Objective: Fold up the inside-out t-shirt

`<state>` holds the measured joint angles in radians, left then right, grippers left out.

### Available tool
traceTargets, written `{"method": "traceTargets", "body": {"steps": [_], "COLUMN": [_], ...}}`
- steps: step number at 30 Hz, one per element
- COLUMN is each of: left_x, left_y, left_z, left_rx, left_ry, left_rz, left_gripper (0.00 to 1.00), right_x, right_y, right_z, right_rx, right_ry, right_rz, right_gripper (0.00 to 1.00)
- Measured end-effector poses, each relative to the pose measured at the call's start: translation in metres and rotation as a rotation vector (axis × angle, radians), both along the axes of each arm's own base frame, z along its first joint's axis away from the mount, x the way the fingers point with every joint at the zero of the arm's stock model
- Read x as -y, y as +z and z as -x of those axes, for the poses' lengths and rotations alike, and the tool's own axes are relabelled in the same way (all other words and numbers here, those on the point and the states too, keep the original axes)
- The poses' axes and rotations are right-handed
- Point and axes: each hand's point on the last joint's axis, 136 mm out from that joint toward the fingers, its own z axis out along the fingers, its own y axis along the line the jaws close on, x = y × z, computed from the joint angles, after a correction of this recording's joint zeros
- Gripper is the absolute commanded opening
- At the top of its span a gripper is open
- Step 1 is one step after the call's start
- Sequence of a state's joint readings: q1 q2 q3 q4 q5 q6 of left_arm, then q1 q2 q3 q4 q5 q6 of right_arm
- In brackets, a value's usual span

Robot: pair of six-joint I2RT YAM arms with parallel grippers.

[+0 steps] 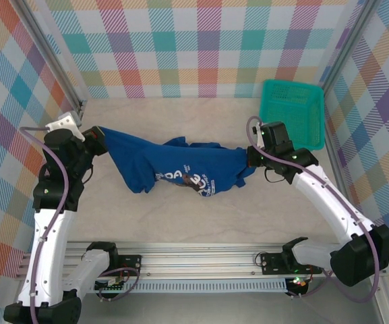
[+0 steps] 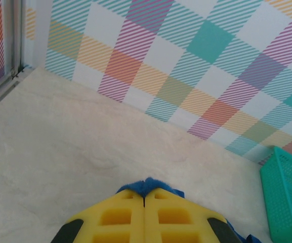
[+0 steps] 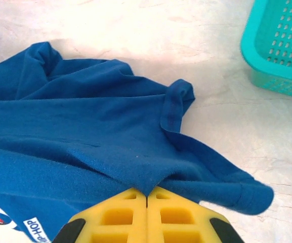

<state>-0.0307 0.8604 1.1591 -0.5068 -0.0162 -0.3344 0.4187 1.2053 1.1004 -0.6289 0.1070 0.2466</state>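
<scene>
Fabric of the royal-blue cotton t-shirt [image 1: 174,169] is pinched at both ends: your left claw [image 1: 98,140] is closed on its left end, your right claw [image 1: 251,156] on its right. It stretches between them across the pale surface [image 1: 181,115], near the teal plastic mesh basket [image 1: 292,111].

- You have a pale, marble-look table [image 1: 181,121], walled on three sides by checked panels [image 1: 181,47].
- Your blue shirt [image 1: 174,169] lies bunched in a long band across the table's middle, running left to right, with a white print [image 1: 201,183] showing near its front edge.
- At the shirt's right end you see one sleeve [image 3: 178,104] curled on the bare top.
- A teal mesh basket [image 1: 292,111] sits in the far right corner, apart from the shirt.
- A metal rail [image 1: 207,260] runs along your near edge.
</scene>
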Motion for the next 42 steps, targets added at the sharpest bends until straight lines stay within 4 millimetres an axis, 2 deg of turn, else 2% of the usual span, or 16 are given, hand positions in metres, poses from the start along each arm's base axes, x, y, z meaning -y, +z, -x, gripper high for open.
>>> {"method": "traceTargets", "body": {"steps": [3,7,9,11,13,17,21,23,28,33,36,38,42], "left_x": [0.0,-0.003,-0.006,-0.009,-0.009,-0.009,-0.009,-0.009,-0.007,-0.005,-0.004,-0.004,-0.004], "left_y": [-0.006,-0.026,-0.039,-0.055,-0.067,-0.083,-0.086,-0.086,-0.086,-0.085,-0.085,-0.085,-0.085], "left_z": [-0.002,-0.003,-0.003,-0.002,-0.001,0.001,0.002,0.003,0.003,0.003,0.003,0.003,0.003], "left_rx": [-0.024,-0.088,-0.127,-0.169,-0.2,-0.241,-0.247,-0.245,-0.242,-0.238,-0.238,-0.238,-0.238], "left_ry": [-0.004,-0.001,0.006,0.012,0.011,0.003,0.0,-0.003,-0.014,-0.025,-0.026,-0.027,-0.027], "left_rz": [-0.019,-0.054,-0.071,-0.084,-0.093,-0.106,-0.108,-0.109,-0.104,-0.099,-0.098,-0.098,-0.098], "left_gripper": [0.0,0.0,0.0,0.0,0.0,0.0,0.0,0.0,0.0,0.0,0.0,0.0,0.0], "right_x": [-0.017,-0.054,-0.059,-0.049,-0.042,-0.034,-0.031,-0.029,-0.028,-0.031,-0.037,-0.042,-0.049], "right_y": [-0.021,-0.101,-0.132,-0.145,-0.143,-0.133,-0.139,-0.142,-0.145,-0.157,-0.158,-0.152,-0.137], "right_z": [0.009,0.055,0.08,0.095,0.093,0.076,0.062,0.055,0.036,0.028,0.024,0.019,0.005], "right_rx": [-0.052,-0.296,-0.403,-0.452,-0.449,-0.425,-0.442,-0.45,-0.419,-0.436,-0.436,-0.412,-0.348], "right_ry": [0.042,0.153,0.182,0.169,0.14,0.071,0.029,0.013,-0.001,0.006,0.017,0.029,0.043], "right_rz": [-0.054,-0.039,-0.011,0.009,-0.01,-0.102,-0.156,-0.185,-0.227,-0.249,-0.28,-0.312,-0.384], "right_gripper": [0.08,0.29,0.41,0.46,0.48,0.53,0.56,0.62,0.63,0.56,0.46,0.39,0.32]}}
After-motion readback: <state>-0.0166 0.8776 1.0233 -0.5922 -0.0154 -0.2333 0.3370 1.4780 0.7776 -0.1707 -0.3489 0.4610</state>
